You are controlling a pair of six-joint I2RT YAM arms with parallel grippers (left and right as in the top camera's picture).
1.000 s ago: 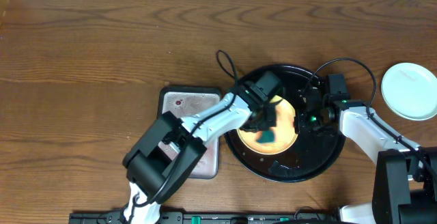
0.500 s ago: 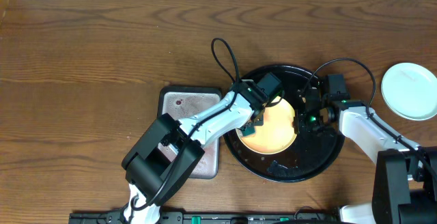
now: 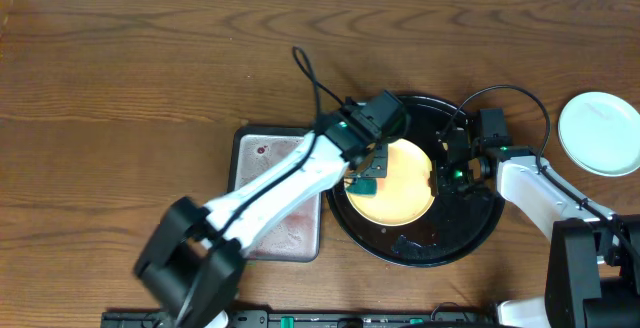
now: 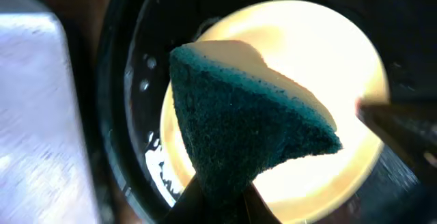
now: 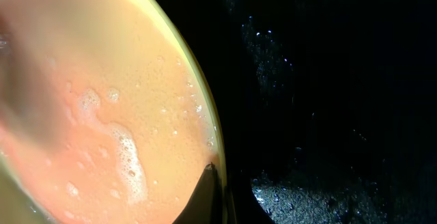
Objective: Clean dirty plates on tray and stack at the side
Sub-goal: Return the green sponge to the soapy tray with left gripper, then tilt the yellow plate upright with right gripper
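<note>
A pale yellow plate point(image 3: 402, 184) lies in the black tray point(image 3: 470, 230), wet with orange-tinted suds point(image 5: 89, 115). My left gripper point(image 3: 366, 172) is shut on a teal sponge point(image 3: 368, 182), which hangs over the plate's left edge. In the left wrist view the sponge point(image 4: 246, 121) is folded into a wedge above the plate point(image 4: 328, 67), with the gripper point(image 4: 218, 209) pinching its lower end. My right gripper point(image 3: 438, 176) is shut on the plate's right rim, and its fingertips point(image 5: 208, 183) straddle the edge. A pale mint-white plate point(image 3: 598, 133) rests on the bare wood at the far right.
A grey rectangular tray point(image 3: 268, 158) sits left of the black tray, partly under my left arm. Droplets and foam cover the black tray's floor point(image 5: 321, 183). A black cable point(image 3: 318, 86) loops up behind the left wrist.
My left gripper has carried the sponge from the plate's middle to its left edge, and the left arm has swung out to the left. The right gripper has held still on the rim.
</note>
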